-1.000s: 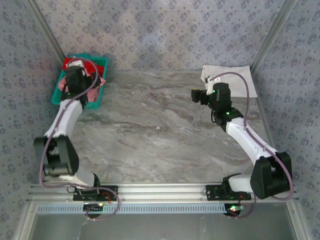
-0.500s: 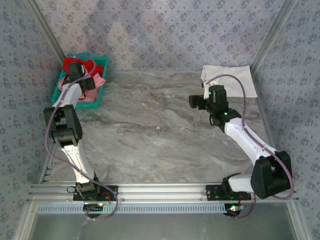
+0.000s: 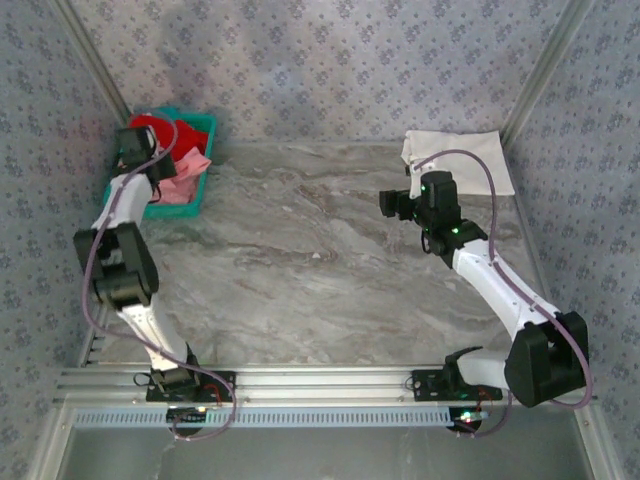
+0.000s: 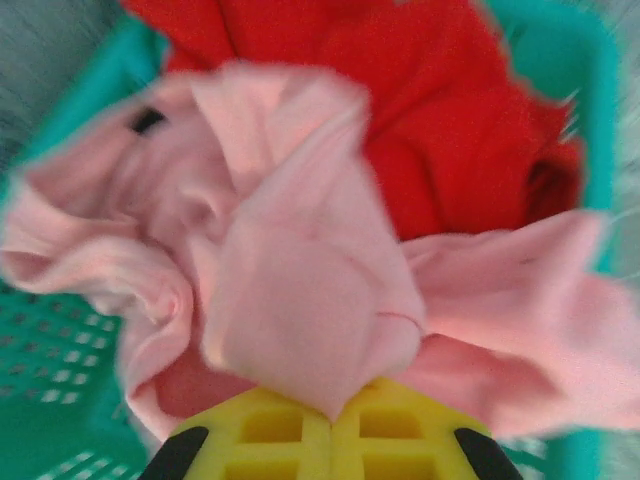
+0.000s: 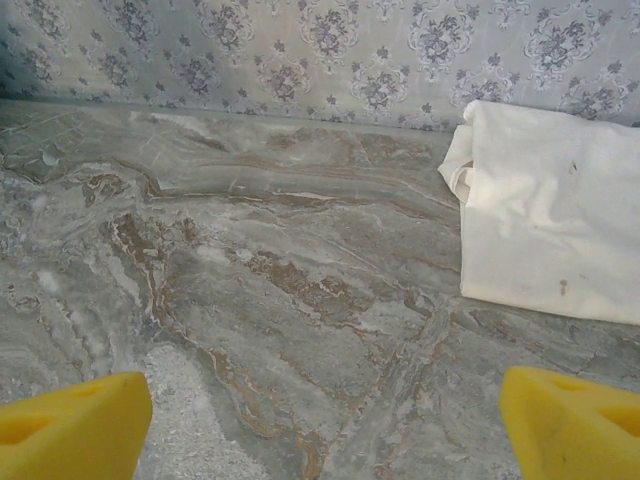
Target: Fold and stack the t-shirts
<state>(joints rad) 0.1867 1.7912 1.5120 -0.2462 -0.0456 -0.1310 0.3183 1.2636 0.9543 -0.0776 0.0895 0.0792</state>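
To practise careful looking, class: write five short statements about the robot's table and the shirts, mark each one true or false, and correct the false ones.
1. The left gripper is shut on the pink shirt. True.
2. The red shirt is spread flat on the table. False: the red shirt lies bunched in the basket.
3. The right gripper is open and holds nothing. True.
4. The white shirt is in the basket. False: the white shirt lies on the table, by the far wall on the right.
5. The right gripper touches the white shirt. False: it hangs apart from it, above bare table.
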